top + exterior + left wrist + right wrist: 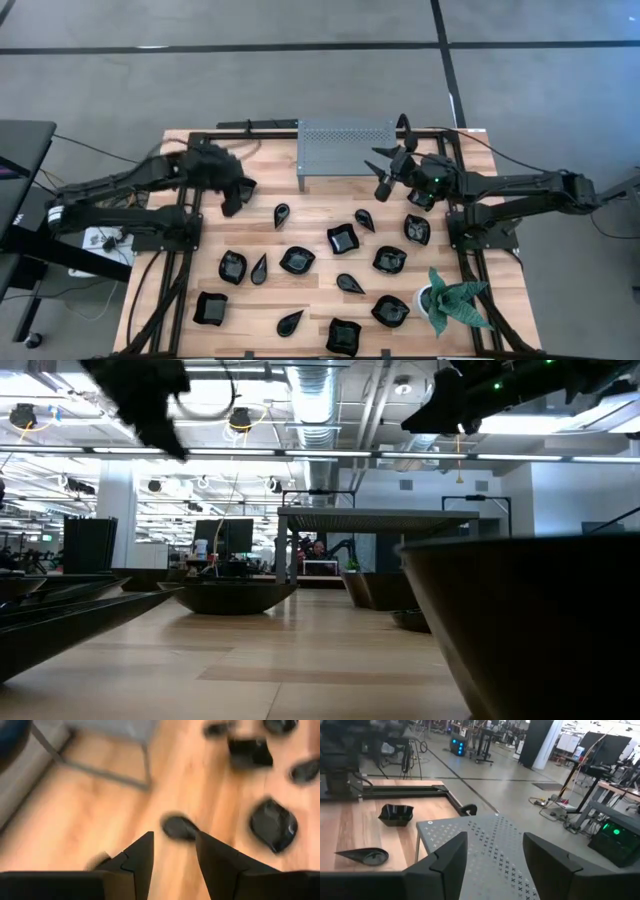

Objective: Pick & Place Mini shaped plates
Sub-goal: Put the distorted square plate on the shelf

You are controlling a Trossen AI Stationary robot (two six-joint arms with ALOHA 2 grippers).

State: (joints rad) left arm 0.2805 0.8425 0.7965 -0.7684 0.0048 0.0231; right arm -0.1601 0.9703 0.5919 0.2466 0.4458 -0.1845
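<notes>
Wooden slats form the table (320, 215), with a grey perforated metal shelf (346, 146) at its far edge and a green spiky plant (455, 300) in the near right corner. Mini shaped plates (297, 260), glossy black, lie scattered across the middle and near half; none sits on the shelf. Left gripper (233, 201) hangs near the far left corner, fingers apart, holding nothing, a teardrop plate (180, 827) just ahead. Right gripper (383, 188) hovers beside the shelf's right end, spread and empty.
</notes>
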